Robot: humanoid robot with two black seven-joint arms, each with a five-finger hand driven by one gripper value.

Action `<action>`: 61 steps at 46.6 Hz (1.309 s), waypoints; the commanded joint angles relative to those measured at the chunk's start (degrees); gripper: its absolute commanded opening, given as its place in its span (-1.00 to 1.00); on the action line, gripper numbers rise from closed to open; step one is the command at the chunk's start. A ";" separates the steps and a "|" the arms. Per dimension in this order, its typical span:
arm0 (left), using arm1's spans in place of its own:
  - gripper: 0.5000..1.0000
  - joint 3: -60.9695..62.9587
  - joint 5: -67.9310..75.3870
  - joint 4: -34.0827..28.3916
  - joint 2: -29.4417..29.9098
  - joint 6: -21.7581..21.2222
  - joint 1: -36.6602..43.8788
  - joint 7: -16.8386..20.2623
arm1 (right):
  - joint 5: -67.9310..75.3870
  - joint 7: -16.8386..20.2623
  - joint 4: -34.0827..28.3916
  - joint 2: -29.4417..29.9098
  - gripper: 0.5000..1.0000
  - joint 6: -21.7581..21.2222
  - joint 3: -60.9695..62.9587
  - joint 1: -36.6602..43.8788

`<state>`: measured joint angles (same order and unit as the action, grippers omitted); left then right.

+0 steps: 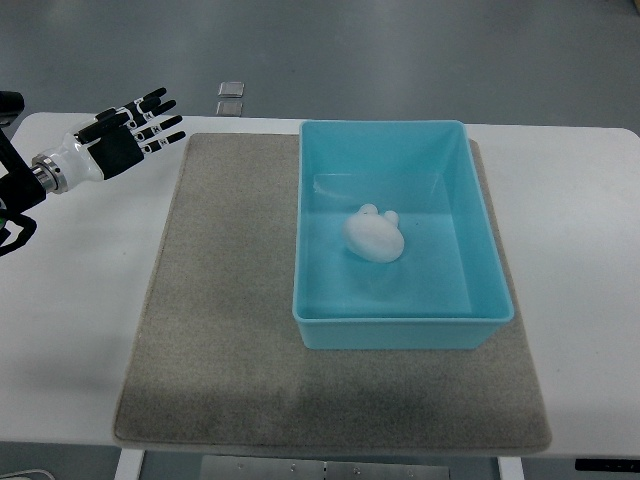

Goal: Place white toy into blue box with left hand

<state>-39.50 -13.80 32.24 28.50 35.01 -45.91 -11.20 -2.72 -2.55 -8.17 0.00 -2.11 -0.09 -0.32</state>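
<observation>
The white toy (375, 236) lies inside the blue box (400, 330), near the middle of its floor. The box stands on the right half of a grey mat (220, 330). My left hand (135, 132) is at the upper left, above the table's left side and well away from the box. Its fingers (160, 122) are spread and hold nothing. My right arm does not show.
The white table (70, 320) carries the mat. Two small square plates (230, 98) lie on the floor beyond the table's far edge. Dark parts of my left arm (15, 200) show at the left edge.
</observation>
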 commanded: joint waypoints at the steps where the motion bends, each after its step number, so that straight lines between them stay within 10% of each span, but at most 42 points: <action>1: 0.99 -0.06 0.00 0.01 -0.37 -0.01 0.03 -0.05 | 0.00 0.00 0.00 0.00 0.74 0.00 0.00 -0.03; 61: 0.99 -4.98 0.61 -0.08 0.16 -0.01 -0.94 0.30 | 0.00 0.00 0.00 0.00 0.74 0.00 0.00 -0.03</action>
<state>-44.46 -13.21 32.10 28.65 35.00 -46.86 -10.90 -2.73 -2.55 -8.18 0.00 -2.11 -0.09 -0.33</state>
